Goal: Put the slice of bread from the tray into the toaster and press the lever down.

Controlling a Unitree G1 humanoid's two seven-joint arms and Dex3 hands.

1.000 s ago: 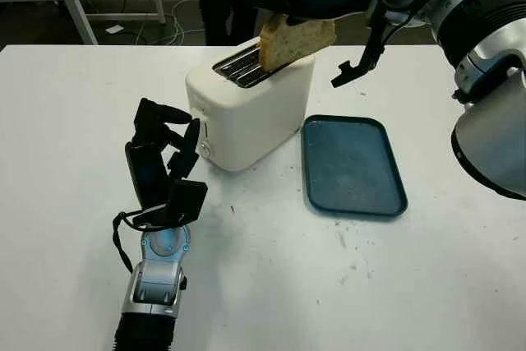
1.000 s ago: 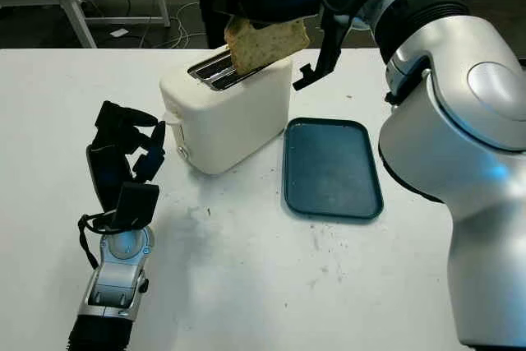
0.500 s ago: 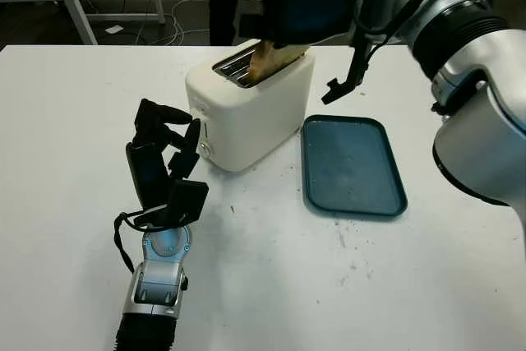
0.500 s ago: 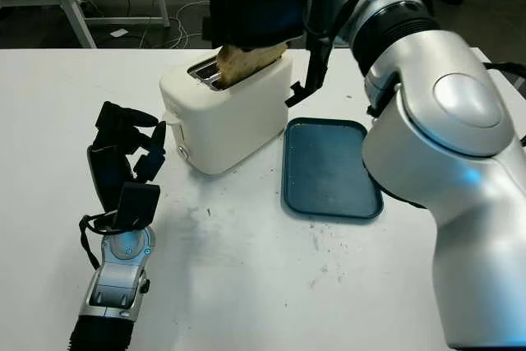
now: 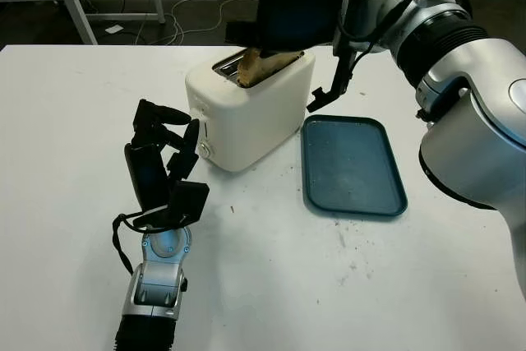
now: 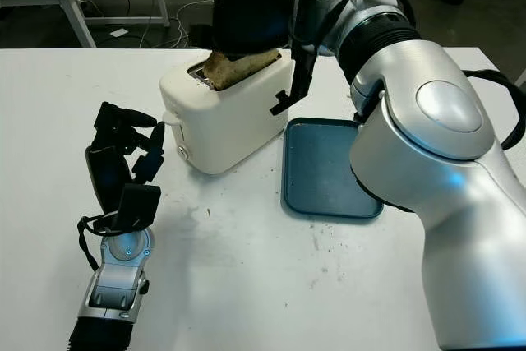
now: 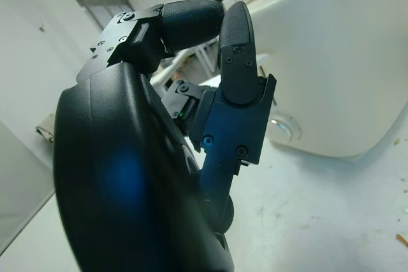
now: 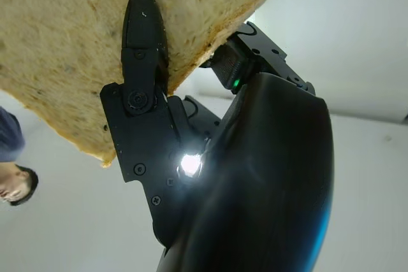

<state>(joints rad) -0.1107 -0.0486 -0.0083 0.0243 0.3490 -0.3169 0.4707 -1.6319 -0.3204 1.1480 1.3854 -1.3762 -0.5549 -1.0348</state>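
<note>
A: White desk (image 5: 74, 104), toaster (image 5: 246, 113) w/ blue tray (image 5: 353, 166) just beside it. Where's the bread?

B: Slice of bread (image 5: 261, 65) is partly down a slot, right hand (image 5: 294, 10) clamped on it from above.

A: Risk?

B: Slice looks tilted; could jam on the slot edge or tear if pushed.

A: Other arm?

B: Left hand (image 5: 162, 166) upright near the toaster's lever side, fingers curled, holding nothing.

The toaster (image 5: 249, 108) stands at upper centre of the table (image 5: 66, 162). The tray (image 5: 352, 165) lies just right of it. The bread slice (image 5: 261, 66) sits partly in a top slot, right hand (image 5: 296, 12) above. The left hand (image 5: 162, 166) stands lower left, near the toaster.
</note>
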